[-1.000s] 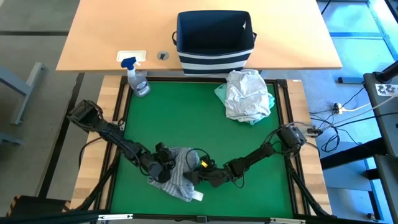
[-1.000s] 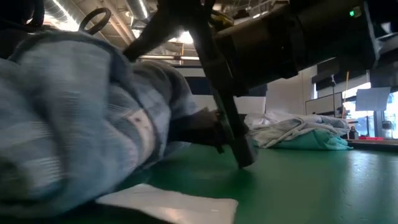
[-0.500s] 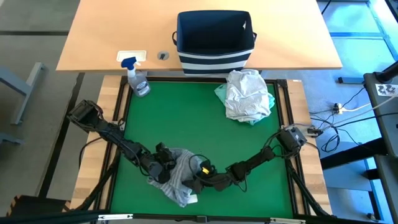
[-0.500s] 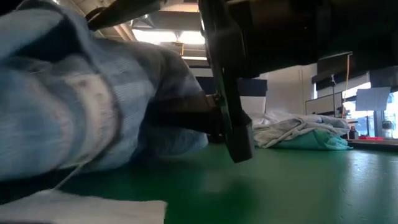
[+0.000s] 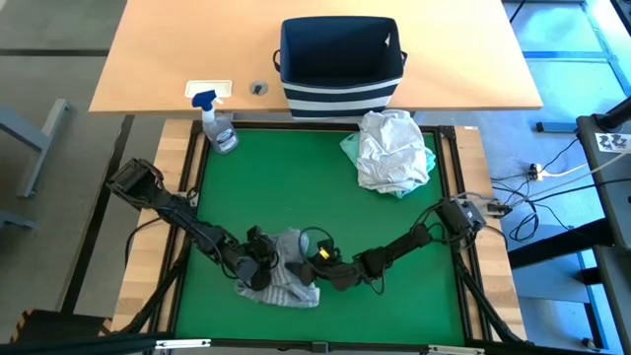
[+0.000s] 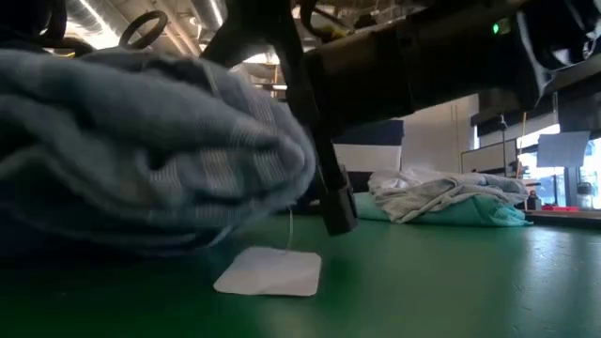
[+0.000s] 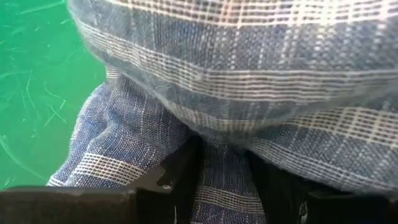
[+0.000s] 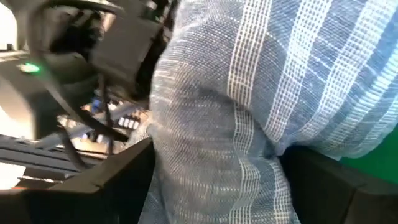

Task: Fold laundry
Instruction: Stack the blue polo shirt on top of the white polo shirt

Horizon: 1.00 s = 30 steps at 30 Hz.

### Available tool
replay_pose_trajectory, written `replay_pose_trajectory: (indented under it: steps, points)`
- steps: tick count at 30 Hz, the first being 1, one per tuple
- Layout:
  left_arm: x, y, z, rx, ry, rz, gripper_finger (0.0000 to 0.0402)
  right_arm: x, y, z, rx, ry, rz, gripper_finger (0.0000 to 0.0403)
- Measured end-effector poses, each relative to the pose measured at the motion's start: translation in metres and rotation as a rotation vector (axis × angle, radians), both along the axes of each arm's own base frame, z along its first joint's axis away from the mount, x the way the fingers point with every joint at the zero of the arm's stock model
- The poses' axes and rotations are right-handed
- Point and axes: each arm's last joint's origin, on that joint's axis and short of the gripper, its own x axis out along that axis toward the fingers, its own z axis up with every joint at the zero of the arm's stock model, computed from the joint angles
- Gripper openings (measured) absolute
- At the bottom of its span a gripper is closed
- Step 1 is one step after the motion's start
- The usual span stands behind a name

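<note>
Pinching striped shirt (image 5: 283, 271) folds, left tool (image 5: 258, 258), right tool (image 5: 314, 264) clamped on it too, near green mat's (image 5: 296, 177) front edge

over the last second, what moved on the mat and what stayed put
The right gripper dipped toward the mat's near edge, then came back up against the striped shirt, which bunched into a tighter heap; its white tag now lies on the mat beside the shirt. The left gripper stayed clamped on the shirt. The white t-shirt, the mint-teal garment and the basket stayed put.
</note>
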Motion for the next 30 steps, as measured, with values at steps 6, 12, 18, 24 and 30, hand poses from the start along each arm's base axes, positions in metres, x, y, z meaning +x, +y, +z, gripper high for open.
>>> replay_pose_trajectory:
  steps: [6, 12, 18, 24, 30]
  points:
    - [0.000, 0.000, 0.000, 0.003, -0.006, 0.004, 0.0143, 0.004, -0.007, -0.005, 0.040, 0.062, 0.106, 0.0318]
    - [0.000, 0.000, 0.000, 0.005, -0.007, 0.005, 0.0143, 0.007, -0.014, -0.006, 0.057, 0.089, 0.158, 0.0209]
    - [-0.003, 0.001, 0.011, 0.072, -0.002, -0.111, 0.0143, 0.008, -0.016, -0.007, 0.050, 0.129, 0.236, 0.0033]
    - [-0.018, 0.011, 0.048, 0.086, -0.034, -0.142, 0.0143, -0.001, -0.018, 0.002, 0.031, 0.285, 0.354, 0.0053]
    - [-0.035, 0.024, 0.082, 0.036, -0.094, -0.134, 0.0143, -0.025, -0.034, 0.037, -0.054, 0.530, 0.464, 0.0035]
